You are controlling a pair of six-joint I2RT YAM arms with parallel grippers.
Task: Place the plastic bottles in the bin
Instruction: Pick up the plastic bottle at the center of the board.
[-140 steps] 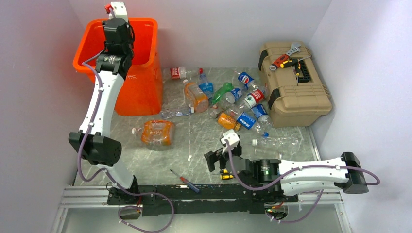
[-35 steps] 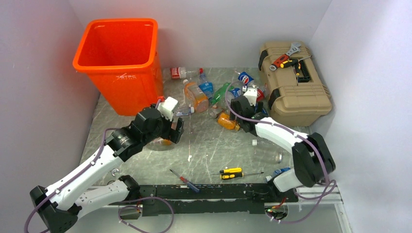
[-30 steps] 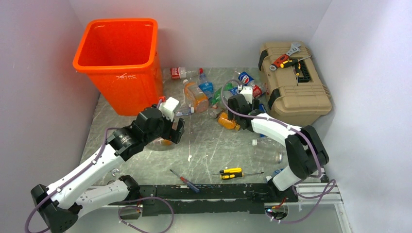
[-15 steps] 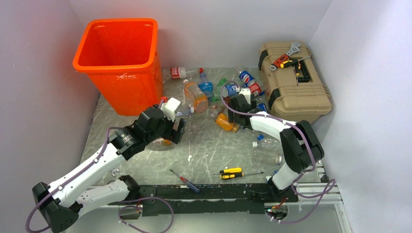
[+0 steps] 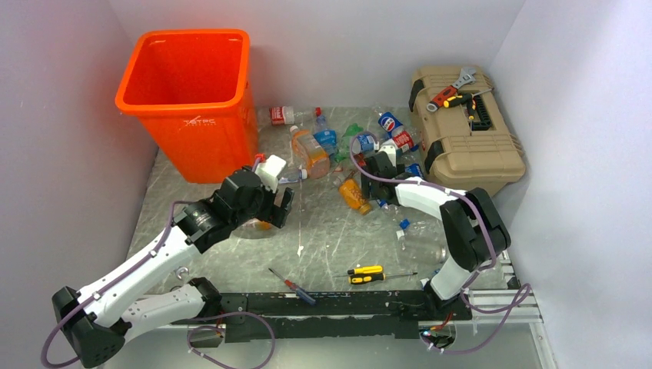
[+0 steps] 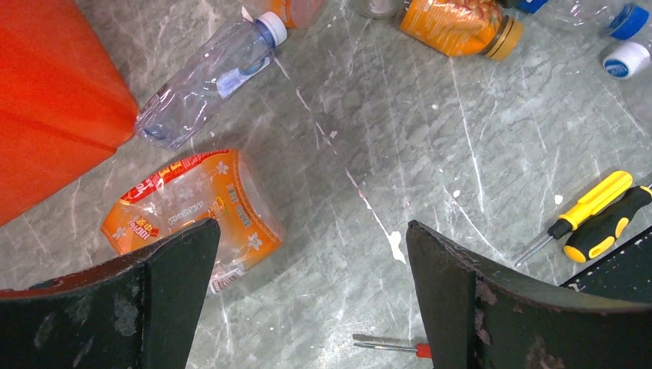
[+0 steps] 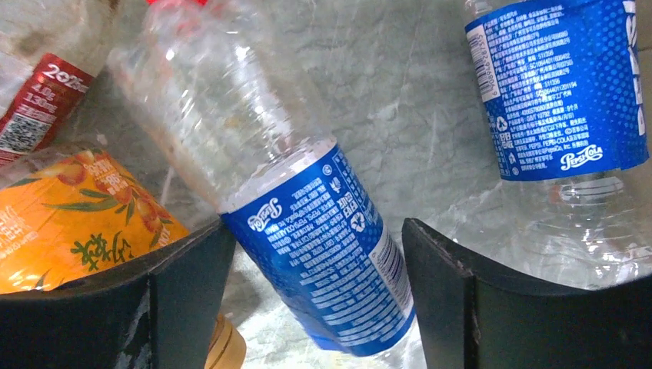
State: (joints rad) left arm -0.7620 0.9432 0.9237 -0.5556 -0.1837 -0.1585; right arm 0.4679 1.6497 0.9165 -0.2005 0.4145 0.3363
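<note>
Several plastic bottles (image 5: 311,150) lie scattered behind the middle of the table. The orange bin (image 5: 207,142) stands at the back left. My left gripper (image 6: 311,224) is open over bare table, its left finger above a crushed orange-label bottle (image 6: 192,204). My right gripper (image 7: 319,224) is down in the pile. A blue-label Pepsi bottle (image 7: 323,238) lies tilted between its fingers, against the left finger with a gap at the right one. An orange juice bottle (image 7: 77,231) sits just to the left of that gripper.
A tan toolbox (image 5: 469,138) with tools on its lid stands at the back right. Yellow-and-black screwdrivers (image 5: 365,271) and a red one (image 5: 292,286) lie near the front. A clear bottle (image 6: 207,77) lies beside the bin. Another Pepsi bottle (image 7: 561,100) lies right of my right gripper.
The left arm came down from over the bin and now holds still. The right arm reached into the pile; its jaws narrowed around the Pepsi bottle, and the orange juice bottle swung aside.
</note>
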